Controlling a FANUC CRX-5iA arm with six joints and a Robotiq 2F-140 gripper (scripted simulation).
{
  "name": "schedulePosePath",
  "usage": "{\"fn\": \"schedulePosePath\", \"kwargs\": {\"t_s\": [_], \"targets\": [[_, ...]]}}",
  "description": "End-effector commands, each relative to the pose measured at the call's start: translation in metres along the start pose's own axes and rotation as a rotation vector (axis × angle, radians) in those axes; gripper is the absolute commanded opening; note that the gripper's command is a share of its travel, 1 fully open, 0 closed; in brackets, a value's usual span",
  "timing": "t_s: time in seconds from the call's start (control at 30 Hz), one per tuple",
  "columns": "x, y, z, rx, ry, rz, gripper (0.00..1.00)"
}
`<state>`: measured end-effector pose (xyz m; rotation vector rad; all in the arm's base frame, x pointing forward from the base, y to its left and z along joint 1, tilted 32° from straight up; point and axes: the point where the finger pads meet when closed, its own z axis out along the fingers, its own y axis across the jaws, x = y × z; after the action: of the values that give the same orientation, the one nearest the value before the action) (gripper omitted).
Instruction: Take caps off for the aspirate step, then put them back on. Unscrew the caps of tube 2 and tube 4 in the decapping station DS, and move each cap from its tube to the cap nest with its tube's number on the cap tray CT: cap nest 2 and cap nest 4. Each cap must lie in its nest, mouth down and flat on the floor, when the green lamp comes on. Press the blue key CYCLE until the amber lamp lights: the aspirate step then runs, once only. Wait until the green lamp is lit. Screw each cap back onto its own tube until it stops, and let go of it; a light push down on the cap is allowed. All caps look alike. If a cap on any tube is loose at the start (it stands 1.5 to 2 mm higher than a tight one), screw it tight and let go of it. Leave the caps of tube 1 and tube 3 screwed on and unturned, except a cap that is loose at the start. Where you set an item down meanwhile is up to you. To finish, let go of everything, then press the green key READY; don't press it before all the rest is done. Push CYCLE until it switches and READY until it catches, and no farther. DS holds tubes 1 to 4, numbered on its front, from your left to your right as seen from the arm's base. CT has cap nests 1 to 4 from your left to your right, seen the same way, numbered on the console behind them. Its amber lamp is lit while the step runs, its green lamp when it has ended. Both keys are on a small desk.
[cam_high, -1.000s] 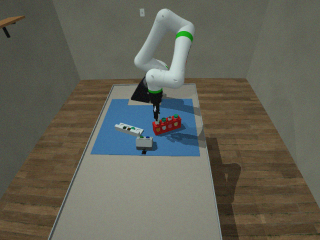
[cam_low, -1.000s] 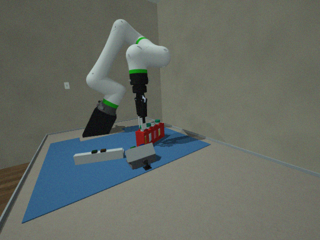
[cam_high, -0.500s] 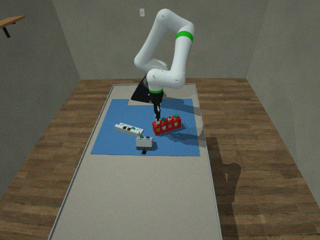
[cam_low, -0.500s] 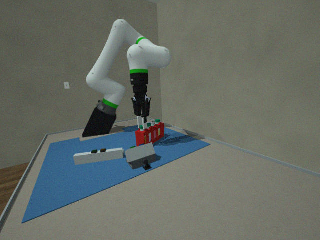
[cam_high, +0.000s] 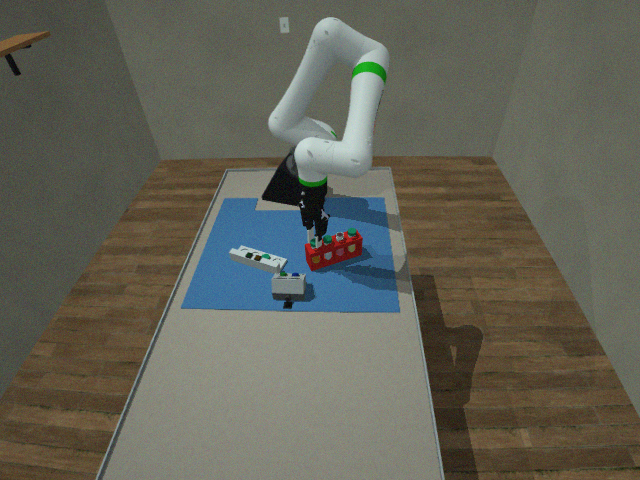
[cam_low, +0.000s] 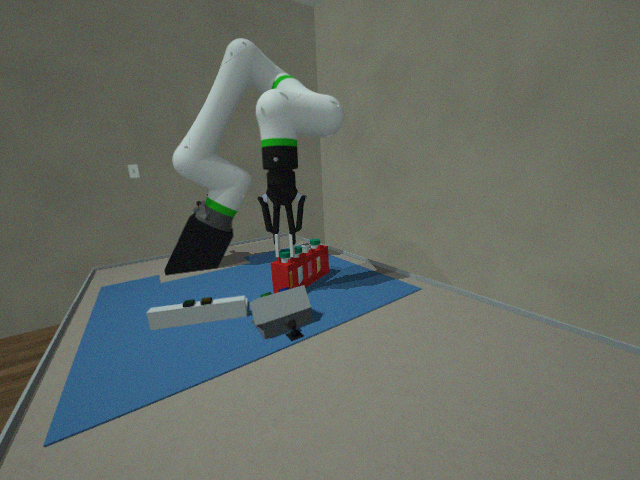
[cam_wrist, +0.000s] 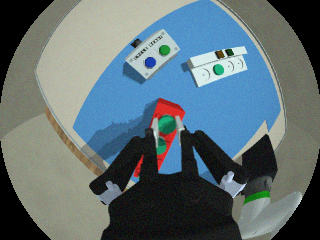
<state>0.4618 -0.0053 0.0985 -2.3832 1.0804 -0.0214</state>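
The black two-finger gripper (cam_high: 316, 240) has its jaws clamped on the green round cap (cam_high: 314, 242) at the nine-o'clock end of the red tube rack (cam_high: 336, 254).

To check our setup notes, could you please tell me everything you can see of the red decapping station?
The decapping station is a red, plastic-looking block standing flat on the blue mat, close to the grey key desk. Its front shows four pale shield-shaped marks. Four tubes stand upright in a row on top; three carry green caps, and one tube looks uncapped. The end effector reaches down from above, shut on the end cap.
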Motion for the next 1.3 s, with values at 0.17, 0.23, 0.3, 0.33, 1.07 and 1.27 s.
{"fn": "schedulePosePath", "kwargs": {"t_s": [0.17,0.23,0.3,0.33,1.07,1.27], "targets": [[0.0003,0.0006,-0.0001,0.022,-0.018,-0.069,0.35],[0.0003,0.0006,-0.0001,0.022,-0.018,-0.069,0.35],[0.0003,0.0006,-0.0001,0.022,-0.018,-0.069,0.35],[0.0003,0.0006,-0.0001,0.022,-0.018,-0.069,0.35],[0.0003,0.0006,-0.0001,0.014,-0.026,0.717,0.35],[0.0003,0.0006,-0.0001,0.014,-0.026,0.717,0.35]]}}
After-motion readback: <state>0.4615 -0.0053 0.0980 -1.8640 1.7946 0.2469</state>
